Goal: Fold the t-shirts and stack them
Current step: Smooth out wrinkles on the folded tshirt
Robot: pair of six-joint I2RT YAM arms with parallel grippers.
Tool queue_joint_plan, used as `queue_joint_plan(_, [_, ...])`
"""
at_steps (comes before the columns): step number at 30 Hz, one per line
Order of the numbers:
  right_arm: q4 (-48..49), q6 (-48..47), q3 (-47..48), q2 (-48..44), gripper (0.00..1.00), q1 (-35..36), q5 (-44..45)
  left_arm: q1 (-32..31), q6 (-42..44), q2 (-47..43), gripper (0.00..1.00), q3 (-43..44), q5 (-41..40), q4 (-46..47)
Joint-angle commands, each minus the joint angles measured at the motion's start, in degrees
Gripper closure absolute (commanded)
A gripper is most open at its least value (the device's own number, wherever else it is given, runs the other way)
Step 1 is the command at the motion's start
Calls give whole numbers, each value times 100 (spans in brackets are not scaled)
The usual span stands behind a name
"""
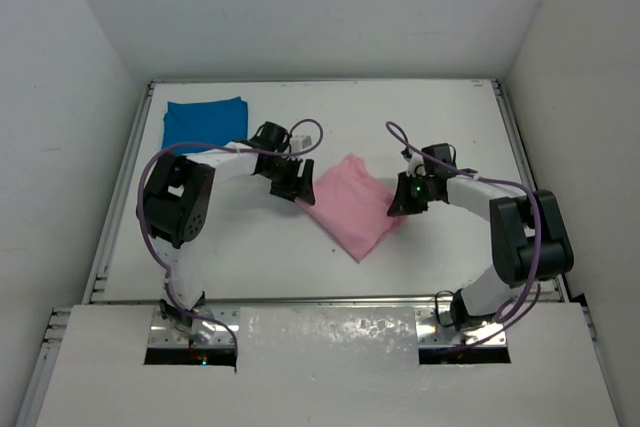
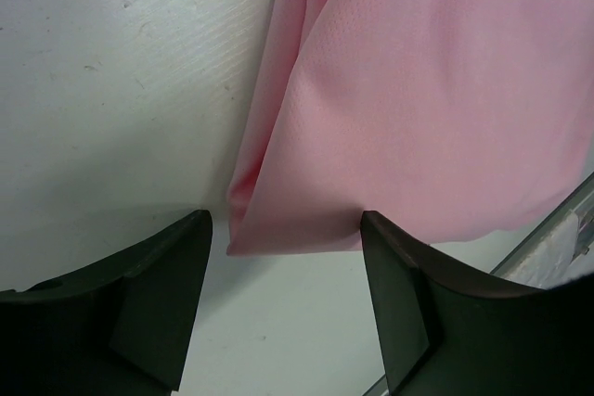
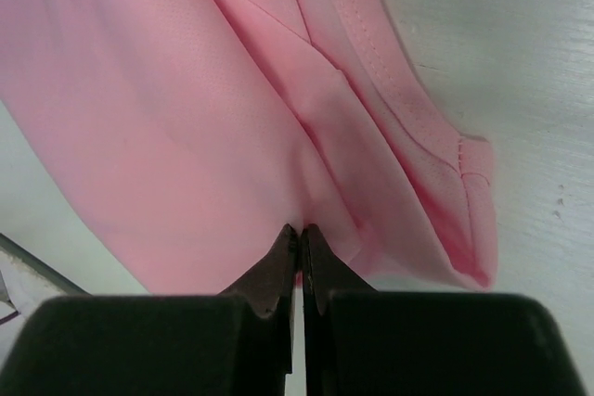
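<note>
A light pink t-shirt (image 1: 350,205) lies folded into a slanted rectangle at the middle of the table. A bright blue t-shirt (image 1: 205,123) rests folded at the far left. My left gripper (image 1: 296,187) stands open at the pink shirt's left corner (image 2: 292,238), with that corner between its fingers (image 2: 162,294) but not touched. My right gripper (image 1: 403,205) is shut on the pink shirt's right edge; in the right wrist view the cloth (image 3: 278,108) puckers where the fingertips (image 3: 288,248) pinch it.
The white table (image 1: 250,247) has raised metal rails along its left (image 1: 120,197) and right (image 1: 525,147) sides. White walls enclose the back and sides. Purple cables loop over both arms.
</note>
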Motion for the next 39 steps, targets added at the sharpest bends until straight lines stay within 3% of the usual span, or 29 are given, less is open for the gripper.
queue_joint_plan(1, [118,-157,39,-302,100,-75,-140,20,7,-328,37,247,-47,-18])
queue_joint_plan(6, [-734,-948,338,-197,100,-136,-264,29,-90,-829,37,168,-178,-282])
queue_joint_plan(11, [-850,-1195,496,-398,100,-295,-299,29,-441,-1524,37,-61,49,-142])
queue_joint_plan(19, [-595,-624,-3,-724,100,-365,-773,20,-362,-892,39,747,23,-310])
queue_joint_plan(22, [27,69,-495,-1101,100,-331,-1089,20,-372,-909,39,774,-56,-352])
queue_joint_plan(25, [223,282,-936,-1409,92,29,-1073,20,-240,-944,39,730,-117,-475])
queue_joint_plan(28, [-287,45,-927,-1636,70,162,-828,20,-178,-997,39,651,-188,-546])
queue_joint_plan(31, [-375,-96,-727,-1918,60,109,-371,20,-196,-1006,39,554,-197,-572])
queue_joint_plan(34, [-507,-254,-113,-1771,57,56,-150,20,-99,-962,39,546,-258,-643])
queue_joint_plan(39, [-630,-588,838,-445,52,39,-404,20,-134,-945,39,458,22,-502])
